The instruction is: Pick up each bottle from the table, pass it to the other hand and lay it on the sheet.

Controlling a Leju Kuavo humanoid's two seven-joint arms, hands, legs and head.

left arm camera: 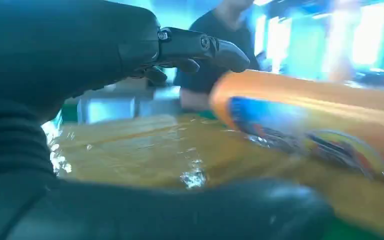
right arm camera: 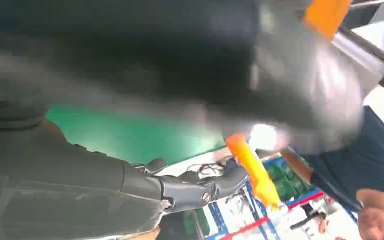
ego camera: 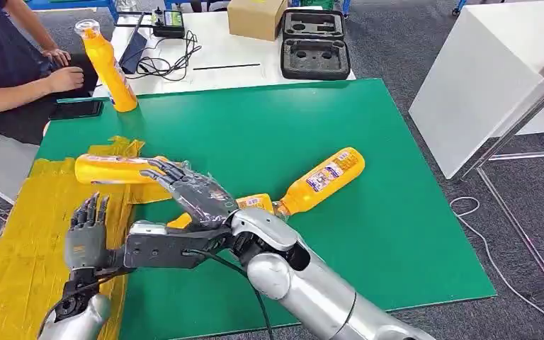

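Note:
Over the yellow sheet (ego camera: 28,234) at the green mat's (ego camera: 397,234) left edge, one orange bottle (ego camera: 117,168) lies flat; the left wrist view shows it close and blurred (left arm camera: 320,125). My right hand (ego camera: 191,190) reaches across from the right, fingers spread just beside that bottle and holding nothing. Under its wrist lies a second bottle (ego camera: 256,202), mostly hidden. A third bottle (ego camera: 324,177) lies on the mat to the right. A fourth (ego camera: 112,69) stands upright at the far left corner, also in the right wrist view (right arm camera: 252,170). My left hand (ego camera: 86,230) hovers over the sheet, fingers apart, empty.
A person (ego camera: 14,71) sits at the far left by the upright bottle, hands near a dark tablet (ego camera: 78,108). Behind the mat are cables, a cardboard box (ego camera: 255,18) and a black foam case (ego camera: 314,42). A white table (ego camera: 496,78) stands to the right.

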